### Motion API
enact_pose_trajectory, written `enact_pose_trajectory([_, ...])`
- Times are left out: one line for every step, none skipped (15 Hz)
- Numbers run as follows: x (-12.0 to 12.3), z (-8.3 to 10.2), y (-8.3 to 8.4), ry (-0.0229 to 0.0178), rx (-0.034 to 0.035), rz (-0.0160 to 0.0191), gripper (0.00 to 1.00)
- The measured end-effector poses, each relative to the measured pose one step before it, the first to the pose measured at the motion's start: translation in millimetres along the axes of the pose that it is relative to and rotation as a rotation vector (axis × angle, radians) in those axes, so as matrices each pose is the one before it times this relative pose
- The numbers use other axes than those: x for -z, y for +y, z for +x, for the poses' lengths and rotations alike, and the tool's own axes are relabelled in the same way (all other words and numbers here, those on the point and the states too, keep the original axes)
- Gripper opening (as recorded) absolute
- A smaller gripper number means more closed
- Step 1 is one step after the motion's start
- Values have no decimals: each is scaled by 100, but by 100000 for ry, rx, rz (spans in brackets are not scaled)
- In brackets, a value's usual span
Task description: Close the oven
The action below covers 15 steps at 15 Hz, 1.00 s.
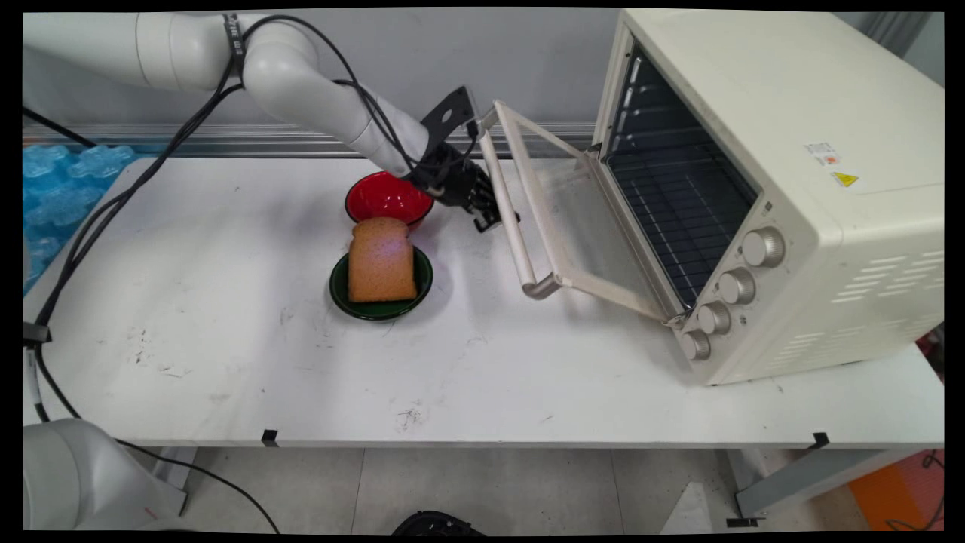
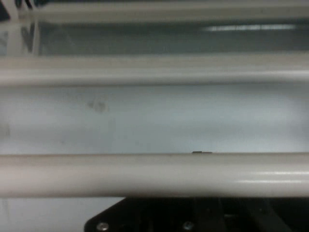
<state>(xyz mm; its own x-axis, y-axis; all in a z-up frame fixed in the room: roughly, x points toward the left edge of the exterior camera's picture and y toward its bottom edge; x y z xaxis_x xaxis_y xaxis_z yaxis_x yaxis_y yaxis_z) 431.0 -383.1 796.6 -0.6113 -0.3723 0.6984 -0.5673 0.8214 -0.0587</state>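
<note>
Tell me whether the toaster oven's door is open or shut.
Open. The door hangs swung down and outward from the oven, baring the wire rack inside; the tool sits at the door's handle bar.

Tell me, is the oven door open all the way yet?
Not all the way. The oven door hangs partly open, with the rack inside showing. The gripper is at the door handle. The bread slice sits on the green plate, outside the oven.

A slice of brown toast lies on a dark green plate mid-worktop; a red bowl just behind, toward the far edge; blue bubble wrap beyond the left edge.
</note>
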Motion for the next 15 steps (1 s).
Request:
enact_pose_trajectory([128,538,-87,1210,-147,152,0])
enact_pose_trajectory([178,431,-30,1035,42,200,0])
enact_pose_trajectory([79,328,-30,672,-105,0,0])
enact_pose_trajectory([158,491,-18,1042,-66,64,0])
enact_pose_trajectory([74,334,-23,651,-100,-28,0])
enact_pose_trajectory([51,559,-83,948,-245,-116,0])
enact_pose_trajectory([72,347,-27,640,-101,-12,0])
enact_pose_trajectory([174,473,-82,970,-61,139,0])
enact_pose_trajectory([79,461,-35,822,-148,25,0])
enact_pose_trajectory([68,441,-62,782,-104,44,0])
enact_pose_trajectory([51,646,-79,1117,-215,26,0])
enact_pose_trajectory([39,632,-77,1119,-136,49,0])
enact_pose_trajectory([28,522,-94,941,-98,136,0])
enact_pose_trajectory([-4,361,-52,651,-77,41,0])
enact_pose_trajectory([-39,530,-73,946,-101,-14,0])
